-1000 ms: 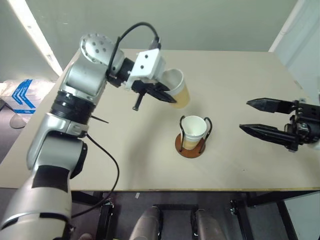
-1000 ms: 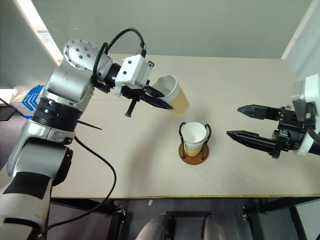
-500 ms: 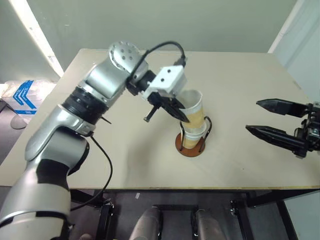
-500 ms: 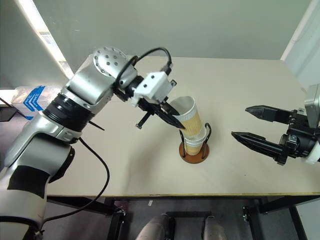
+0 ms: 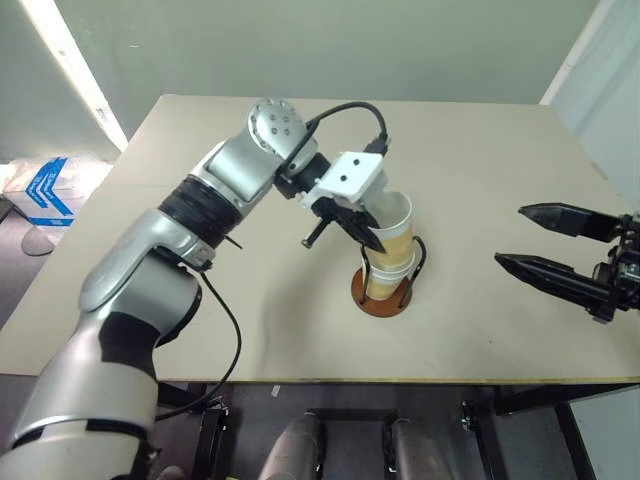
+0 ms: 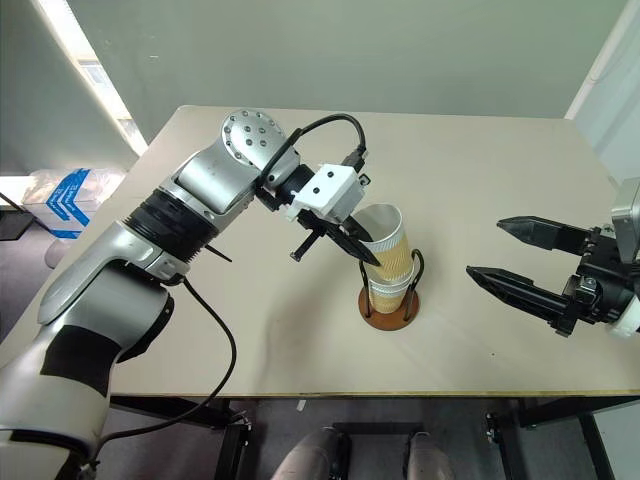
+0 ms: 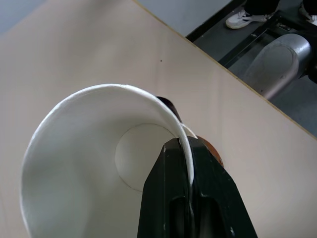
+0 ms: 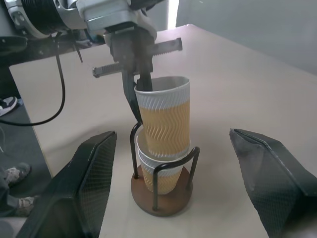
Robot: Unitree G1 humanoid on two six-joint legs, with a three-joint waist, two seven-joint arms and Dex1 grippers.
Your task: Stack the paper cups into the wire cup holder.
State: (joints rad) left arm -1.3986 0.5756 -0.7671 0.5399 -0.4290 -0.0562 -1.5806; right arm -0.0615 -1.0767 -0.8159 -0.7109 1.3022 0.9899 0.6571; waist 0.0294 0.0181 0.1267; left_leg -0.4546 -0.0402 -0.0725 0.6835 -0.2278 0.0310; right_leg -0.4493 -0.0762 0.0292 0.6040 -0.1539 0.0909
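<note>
The wire cup holder [image 5: 381,299] stands near the middle of the table, with one paper cup [image 8: 159,171] seated upright inside its black loops. A second paper cup [image 5: 394,232] sits tilted, its bottom nested in the mouth of the lower cup. My left gripper [image 5: 371,240] is shut on this upper cup's rim, one finger inside and one outside; the left wrist view looks down into its white inside [image 7: 84,168]. My right gripper [image 5: 509,236] hovers open to the right of the holder, well apart from it, with its fingers [image 8: 91,168] empty.
The beige table [image 5: 480,140] stretches wide behind and to both sides of the holder. A blue-and-white object [image 5: 40,190] lies on the floor beyond the table's left edge. The front edge runs close below the holder.
My left gripper carried the tan cup down and rightward from above the table onto the cup in the holder. The right gripper stayed open and nearly still.
</note>
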